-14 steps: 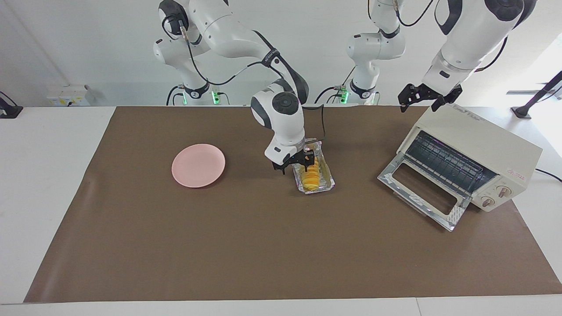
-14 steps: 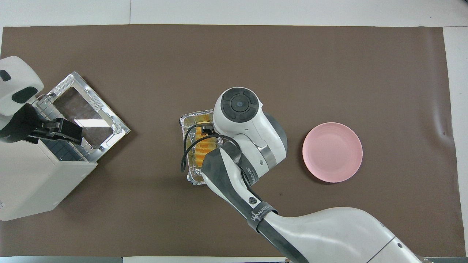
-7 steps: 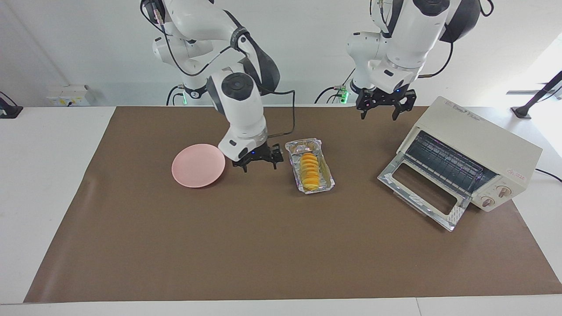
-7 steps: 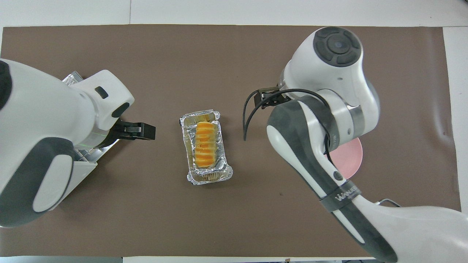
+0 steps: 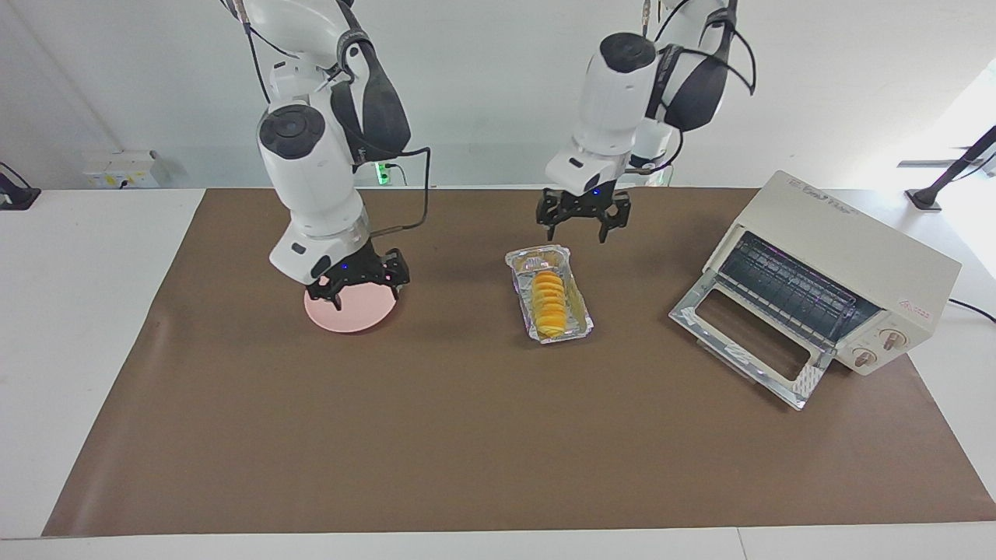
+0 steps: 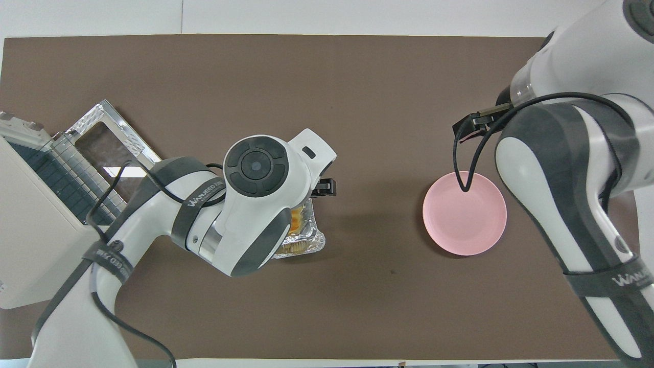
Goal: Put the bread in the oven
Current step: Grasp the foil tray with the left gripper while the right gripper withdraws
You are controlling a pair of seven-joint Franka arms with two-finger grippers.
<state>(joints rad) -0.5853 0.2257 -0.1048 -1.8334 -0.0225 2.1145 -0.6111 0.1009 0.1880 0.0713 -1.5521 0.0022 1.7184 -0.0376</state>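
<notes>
**Now the arms have swapped jobs**

Just now the right gripper left the bread and moved past the pink plate, fingers open and empty. The left gripper came from the oven to above the foil tray, open too. I think it grabs the bread next.

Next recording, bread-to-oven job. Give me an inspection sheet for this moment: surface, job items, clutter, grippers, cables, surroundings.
Surface: brown mat on a white table.
Job's things: bread lies in the foil tray; oven at the left arm's end, door down, rack empty.
Clutter: pink plate, nothing on it.
Grippers: left gripper open, over the tray; right gripper open, over the mat beyond the plate. Neither holds anything.
Cables: black cable looped off the right wrist; oven's cord.
Surroundings: white wall, socket box.
</notes>
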